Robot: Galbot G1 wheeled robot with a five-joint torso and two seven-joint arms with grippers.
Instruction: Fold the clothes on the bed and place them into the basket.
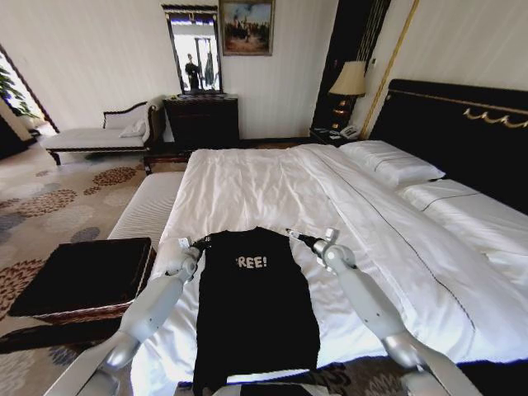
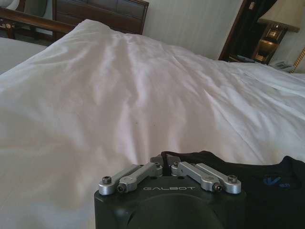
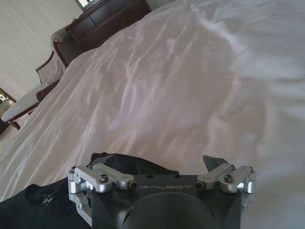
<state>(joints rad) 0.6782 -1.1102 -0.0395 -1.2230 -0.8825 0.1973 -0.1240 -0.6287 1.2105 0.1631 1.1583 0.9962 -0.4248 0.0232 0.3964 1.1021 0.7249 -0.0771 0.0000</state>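
Where collar meets dresserward: T-shirt [image 1: 256,313] lengthwise.

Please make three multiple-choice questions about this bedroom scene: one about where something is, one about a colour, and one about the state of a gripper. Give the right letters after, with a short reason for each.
1. Where is the basket?
A. On the bench at the robot's left of the bed
B. On top of the pillows
C. Under the lamp

2. What colour is the lettering on the T-shirt?
A. Red
B. White
C. Yellow

3. How is the left gripper?
A. Wide open above the pillows
B. Shut on the shirt's top edge
C. Resting inside the basket

Answers:
1 A: the basket stands on the bench beside the bed.
2 B: the black T-shirt has white letters on the chest.
3 B: the left gripper has its fingers closed on black cloth; the right gripper is open at the other shoulder.
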